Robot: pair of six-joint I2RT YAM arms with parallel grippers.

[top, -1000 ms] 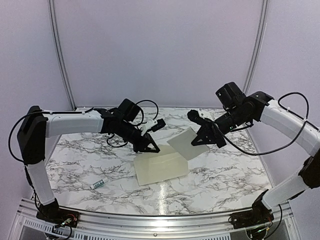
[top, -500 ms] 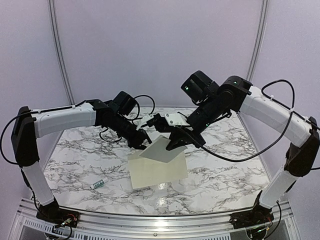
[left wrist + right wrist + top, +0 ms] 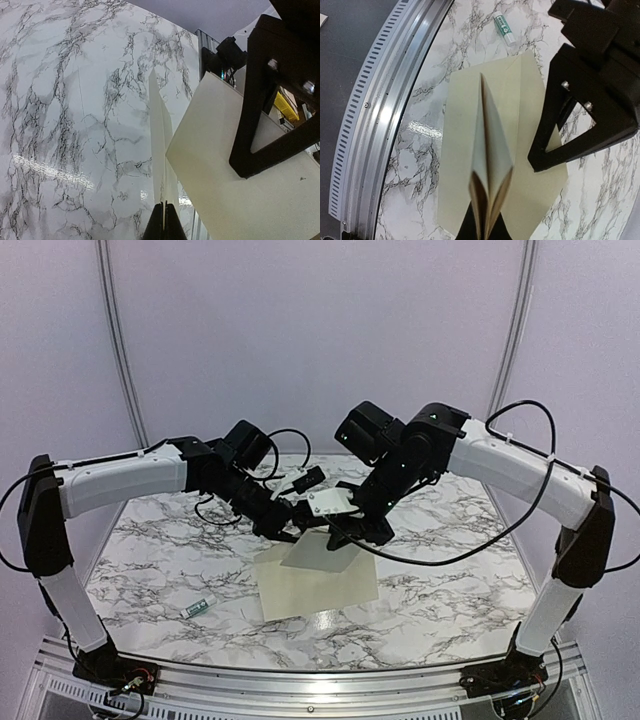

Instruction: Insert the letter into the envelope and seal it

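Two arms meet over the middle of the counter [image 3: 150,550]. A glue tube [image 3: 197,608] lies near its front left corner. The left gripper [image 3: 292,530], pressed together, pinches a thin far edge of the envelope [image 3: 310,590], which lies at the front middle. Just right, the letter [image 3: 330,552] hangs tilted over the envelope's far edge, pinched in the right gripper [image 3: 345,535].

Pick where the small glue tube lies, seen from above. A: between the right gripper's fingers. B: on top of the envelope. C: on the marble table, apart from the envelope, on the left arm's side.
C: the glue tube lies flat on the marble table, clear of the envelope, toward the left arm.
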